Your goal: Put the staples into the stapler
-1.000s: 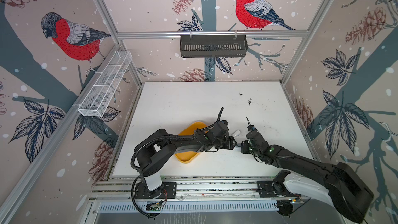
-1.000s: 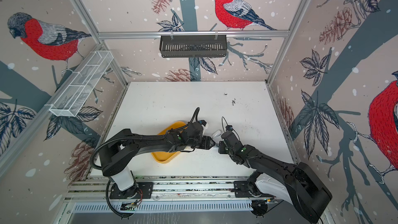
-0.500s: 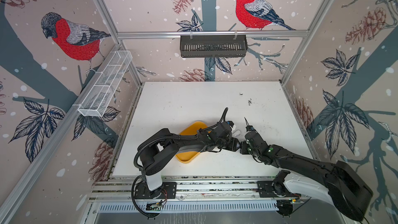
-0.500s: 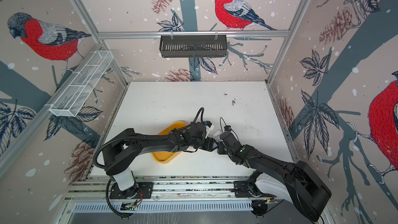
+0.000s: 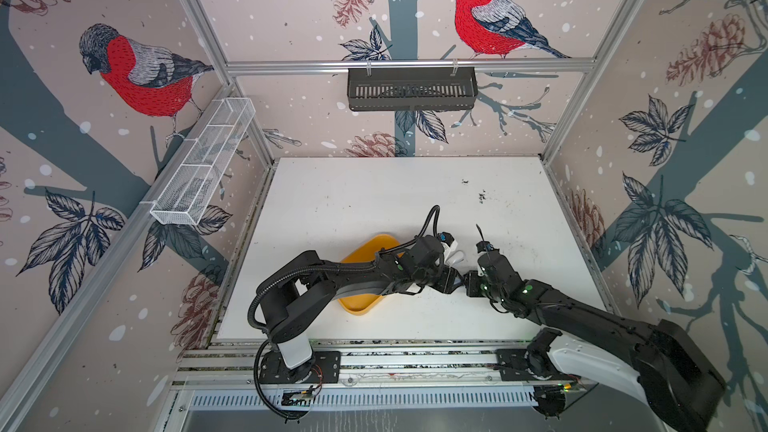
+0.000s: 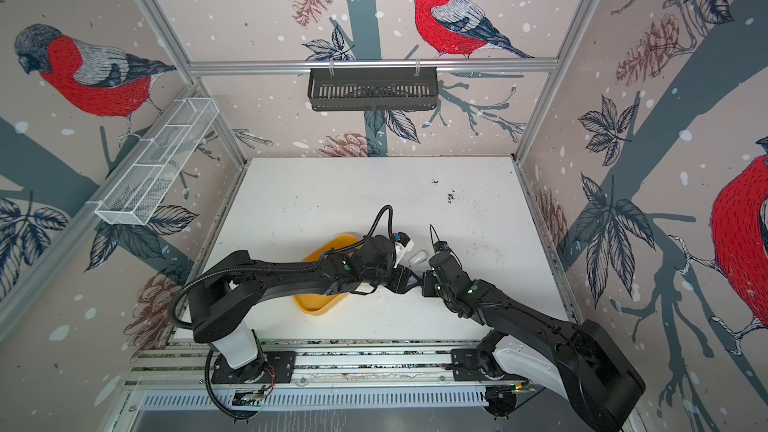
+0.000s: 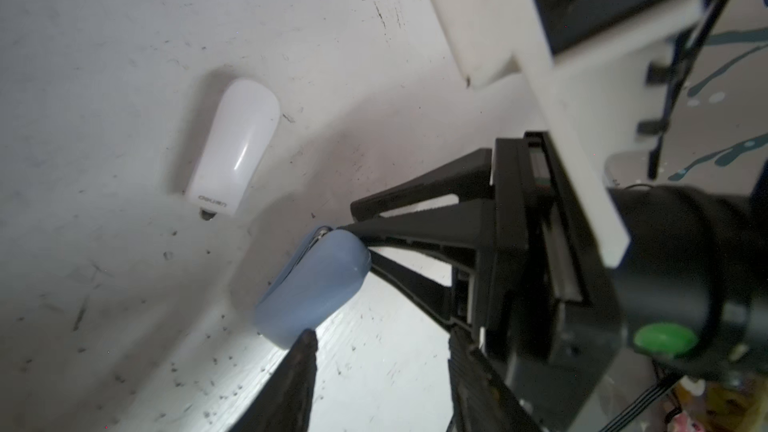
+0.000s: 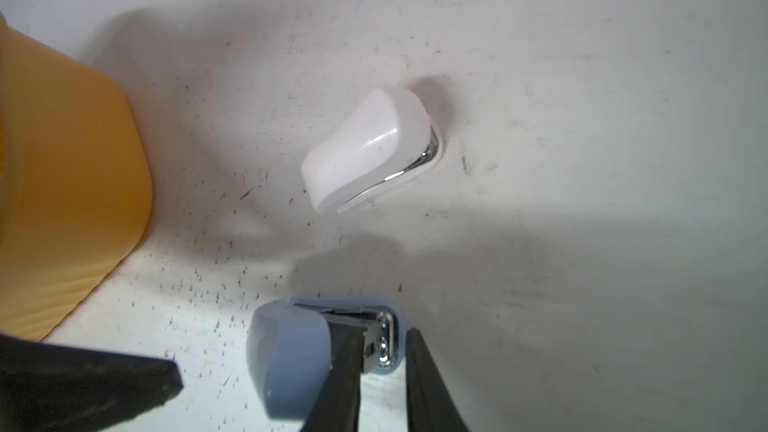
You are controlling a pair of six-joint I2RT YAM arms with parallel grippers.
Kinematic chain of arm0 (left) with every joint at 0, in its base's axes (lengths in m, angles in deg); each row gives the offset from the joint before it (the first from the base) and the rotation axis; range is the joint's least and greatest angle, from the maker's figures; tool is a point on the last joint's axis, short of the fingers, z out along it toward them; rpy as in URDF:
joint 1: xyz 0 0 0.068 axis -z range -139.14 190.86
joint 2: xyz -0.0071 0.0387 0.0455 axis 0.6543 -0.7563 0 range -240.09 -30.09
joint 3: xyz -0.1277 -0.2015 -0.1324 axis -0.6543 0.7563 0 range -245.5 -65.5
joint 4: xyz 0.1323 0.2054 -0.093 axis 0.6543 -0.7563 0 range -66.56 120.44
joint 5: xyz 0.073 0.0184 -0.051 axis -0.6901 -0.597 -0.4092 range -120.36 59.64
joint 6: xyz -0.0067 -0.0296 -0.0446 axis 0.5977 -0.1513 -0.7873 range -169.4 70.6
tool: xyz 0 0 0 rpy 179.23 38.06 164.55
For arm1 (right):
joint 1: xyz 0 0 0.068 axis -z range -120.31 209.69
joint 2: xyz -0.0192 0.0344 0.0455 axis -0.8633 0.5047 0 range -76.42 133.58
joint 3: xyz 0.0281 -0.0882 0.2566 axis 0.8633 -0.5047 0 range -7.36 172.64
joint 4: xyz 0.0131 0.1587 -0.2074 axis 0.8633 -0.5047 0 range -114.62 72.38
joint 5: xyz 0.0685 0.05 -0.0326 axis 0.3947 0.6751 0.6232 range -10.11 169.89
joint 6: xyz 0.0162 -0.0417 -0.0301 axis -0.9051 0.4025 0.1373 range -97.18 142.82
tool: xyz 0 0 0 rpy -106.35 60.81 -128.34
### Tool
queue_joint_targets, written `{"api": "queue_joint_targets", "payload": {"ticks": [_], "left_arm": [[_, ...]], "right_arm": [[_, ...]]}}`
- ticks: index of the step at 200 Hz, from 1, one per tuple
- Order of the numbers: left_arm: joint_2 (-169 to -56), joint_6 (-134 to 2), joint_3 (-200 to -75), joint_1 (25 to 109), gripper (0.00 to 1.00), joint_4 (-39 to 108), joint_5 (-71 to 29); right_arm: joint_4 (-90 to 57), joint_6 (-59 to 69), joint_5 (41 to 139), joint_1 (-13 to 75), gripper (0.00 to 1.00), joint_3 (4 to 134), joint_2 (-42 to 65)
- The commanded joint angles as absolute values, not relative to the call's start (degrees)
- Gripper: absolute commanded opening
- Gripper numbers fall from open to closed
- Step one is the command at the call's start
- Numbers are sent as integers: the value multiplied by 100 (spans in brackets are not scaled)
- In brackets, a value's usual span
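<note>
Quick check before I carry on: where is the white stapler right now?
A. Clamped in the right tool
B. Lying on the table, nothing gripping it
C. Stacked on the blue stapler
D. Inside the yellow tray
B: the white stapler lies by itself on the table, apart from the yellow tray and the blue stapler.

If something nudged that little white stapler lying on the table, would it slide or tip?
The white stapler looks glossy and rounded, so a grip might slip on its top. It lies low on the table, so a nudge would probably slide it rather than tip it. Its shell looks hard, likely rigid, not floppy.
</note>
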State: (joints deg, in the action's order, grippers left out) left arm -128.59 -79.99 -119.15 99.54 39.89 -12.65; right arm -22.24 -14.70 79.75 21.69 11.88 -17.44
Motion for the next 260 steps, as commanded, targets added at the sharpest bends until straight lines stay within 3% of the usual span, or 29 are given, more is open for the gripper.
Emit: {"api": "queue_joint_targets", "payload": {"ticks": [1,73,131,204,260], "left_arm": [[-12723,-6936,-11810,9948,56,3924,-1104],[-13056,-5445,-12228,9922,68,3212,-1288],[-13652,-4679,-12835,9914,68,2708,-1587],[-13940,-4440,-12940,9949,55,2438,-1511],[-14114,-4447,-13106,9968,36,2353,-1615]], "right_arm": [[-2319,-1374,8236,2271,24,1156,-1904],[-2583,-1465,8628,2820,24,934,-2562],[-2740,-1506,8672,3048,22,916,-2933],[-2641,-1607,9102,3410,20,840,-3119],[-2493,-1702,9486,3639,21,741,-3221]]}}
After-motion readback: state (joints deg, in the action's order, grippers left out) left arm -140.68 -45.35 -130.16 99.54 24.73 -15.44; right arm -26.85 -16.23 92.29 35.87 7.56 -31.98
